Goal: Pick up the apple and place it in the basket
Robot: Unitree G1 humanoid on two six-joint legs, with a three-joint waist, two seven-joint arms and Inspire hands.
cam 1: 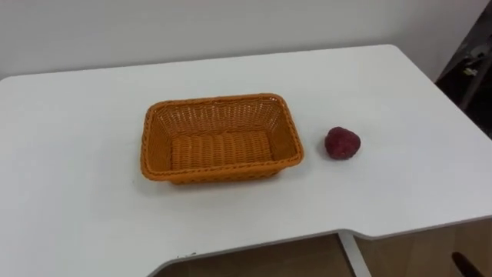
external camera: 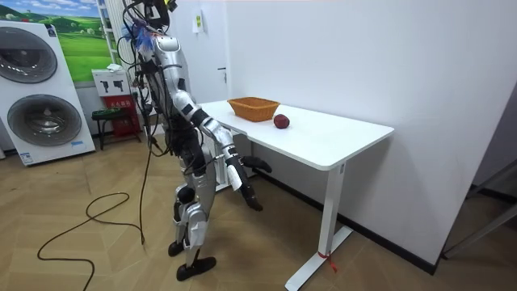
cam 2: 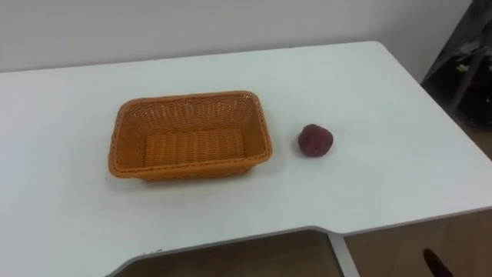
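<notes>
Lying beside basket (cam 1: pixel 221 138), apple (cam 1: pixel 342 143); right robot hand (cam 1: pixel 461 264) cropped.

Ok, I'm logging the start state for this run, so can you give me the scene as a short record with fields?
table: white; the robot stands at its front edge
basket: orange wicker, rectangular, upright on the table, empty
apple: dark red, on the table to the basket's right, apart from it
right hand: low, below the tabletop, away from the apple
progress: apple not yet picked up, nothing in the basket
</notes>
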